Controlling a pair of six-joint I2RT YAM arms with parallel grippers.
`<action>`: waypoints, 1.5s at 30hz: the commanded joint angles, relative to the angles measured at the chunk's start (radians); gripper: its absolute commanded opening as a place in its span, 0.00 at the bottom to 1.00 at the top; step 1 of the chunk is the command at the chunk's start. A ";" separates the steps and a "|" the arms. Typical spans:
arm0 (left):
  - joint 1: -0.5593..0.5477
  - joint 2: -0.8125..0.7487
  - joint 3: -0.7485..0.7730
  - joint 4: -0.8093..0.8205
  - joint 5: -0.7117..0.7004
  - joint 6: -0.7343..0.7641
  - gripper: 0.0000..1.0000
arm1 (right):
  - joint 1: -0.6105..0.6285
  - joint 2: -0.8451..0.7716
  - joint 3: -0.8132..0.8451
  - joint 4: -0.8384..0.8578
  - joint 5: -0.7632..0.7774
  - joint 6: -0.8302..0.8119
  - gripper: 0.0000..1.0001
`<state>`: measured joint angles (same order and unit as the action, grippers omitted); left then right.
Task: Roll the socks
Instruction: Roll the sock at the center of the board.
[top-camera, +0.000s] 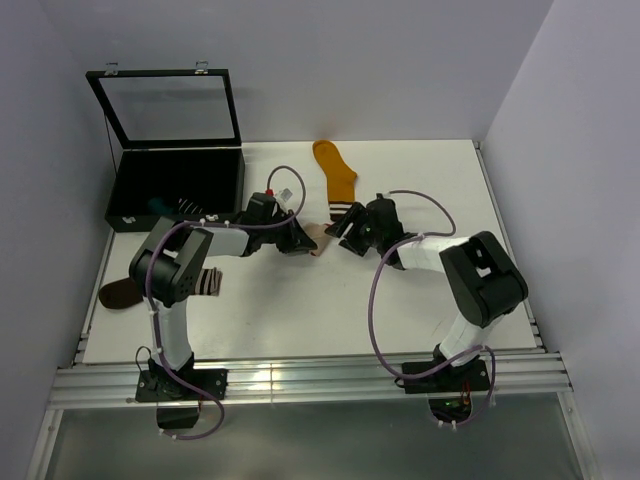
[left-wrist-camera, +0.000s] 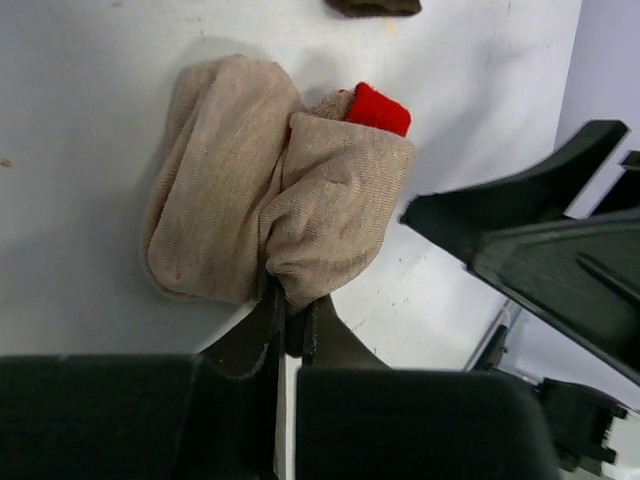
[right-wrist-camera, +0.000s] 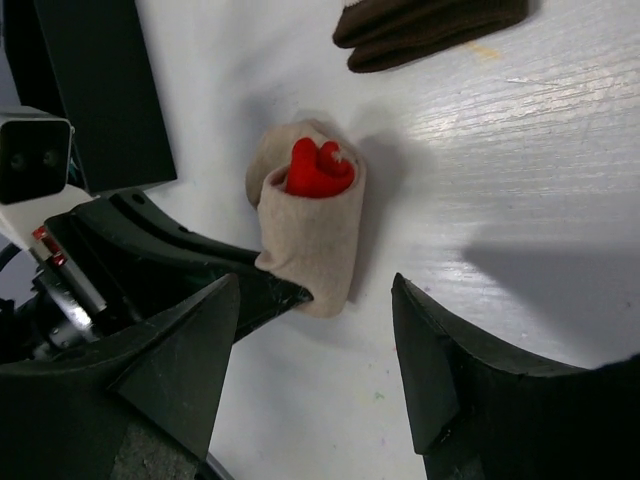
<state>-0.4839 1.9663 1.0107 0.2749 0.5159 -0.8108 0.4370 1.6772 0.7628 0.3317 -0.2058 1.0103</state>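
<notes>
A beige sock (left-wrist-camera: 250, 180) lies rolled into a bundle on the white table, its red end (left-wrist-camera: 378, 108) poking out of the roll's top. My left gripper (left-wrist-camera: 290, 300) is shut on the lower edge of this bundle. In the right wrist view the same roll (right-wrist-camera: 312, 230) sits just ahead of my right gripper (right-wrist-camera: 316, 298), whose jaws stand open on either side with nothing between them. From above, both grippers meet at the roll (top-camera: 320, 241), the left gripper (top-camera: 303, 240) on its left and the right gripper (top-camera: 343, 233) on its right.
A mustard sock (top-camera: 335, 170) with a striped cuff lies behind the grippers. A brown sock (top-camera: 122, 293) with a striped cuff lies at the left edge. A black case (top-camera: 140, 180) with a raised lid holds more socks at the back left. Dark brown fabric (right-wrist-camera: 430, 30) lies just beyond the roll.
</notes>
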 joint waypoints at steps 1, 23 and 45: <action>-0.010 0.043 -0.001 -0.134 0.042 -0.027 0.01 | 0.017 0.035 0.012 0.064 0.037 0.004 0.70; -0.042 0.109 0.131 -0.349 -0.034 0.062 0.02 | 0.046 0.208 0.161 -0.003 0.045 -0.018 0.41; -0.320 -0.293 -0.041 -0.134 -0.786 0.407 0.75 | 0.043 0.110 0.222 -0.338 -0.029 -0.116 0.00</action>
<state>-0.7662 1.7466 0.9928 0.0433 -0.0769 -0.5243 0.4755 1.8259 0.9516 0.0906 -0.2062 0.9211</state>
